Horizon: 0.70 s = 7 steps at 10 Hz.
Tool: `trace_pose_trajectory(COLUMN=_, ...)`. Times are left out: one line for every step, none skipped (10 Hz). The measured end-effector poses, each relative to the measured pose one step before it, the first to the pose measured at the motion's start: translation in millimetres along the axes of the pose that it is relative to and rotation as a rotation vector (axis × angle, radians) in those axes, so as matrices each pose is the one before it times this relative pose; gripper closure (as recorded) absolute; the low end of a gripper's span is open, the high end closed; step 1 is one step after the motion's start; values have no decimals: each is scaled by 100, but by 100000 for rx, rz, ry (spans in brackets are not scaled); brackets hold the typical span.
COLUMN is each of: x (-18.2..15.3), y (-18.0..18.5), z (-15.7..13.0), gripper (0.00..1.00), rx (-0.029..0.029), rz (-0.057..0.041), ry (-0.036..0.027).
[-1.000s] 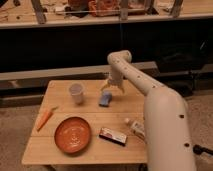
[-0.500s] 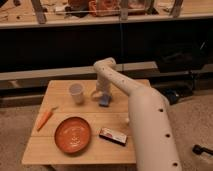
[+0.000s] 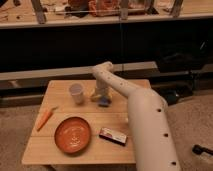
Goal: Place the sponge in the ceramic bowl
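The light-blue sponge [image 3: 104, 102] lies on the wooden table [image 3: 115, 117] right of the white cup. My gripper [image 3: 100, 95] reaches down from the white arm directly over the sponge, touching or nearly touching its top. The orange-brown ceramic bowl [image 3: 73, 135] sits at the front left of the table, a hand's width from the sponge, and holds nothing.
A white cup [image 3: 76, 93] stands left of the gripper. An orange carrot [image 3: 45, 118] lies at the left edge. A red-and-white box [image 3: 113, 136] lies right of the bowl. My white arm [image 3: 145, 130] covers the table's right side. Dark shelving runs behind.
The arm has swung left, and the gripper has moved left with it and come down over the sponge.
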Motion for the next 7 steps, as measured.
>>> trace_pose_trajectory(x=71, y=-121, z=-64, gripper=32, rx=-184, rz=-107, ry=-1076)
trace_pose_trajectory(x=123, y=-149, z=197, gripper=39, rx=130, rz=-50, ry=-339)
trace_pose_trajectory(x=-195, y=-250, z=293, gripper=50, rx=-378, rz=-323, ry=-1032)
trace_pose_trajectory(x=-76, y=84, z=68, gripper=63, rx=125, rz=127, ry=52)
trace_pose_trajectory(x=-25, y=155, z=-166, gripper=70, rx=-51, rz=541, ry=75)
trace_pose_trajectory(x=-69, y=-29, z=-140, gripper=82, rx=12, rz=160, ry=-135)
trace_pose_trajectory(x=-152, y=-350, z=-144, gripper=90, rx=124, rz=-23, ry=-169)
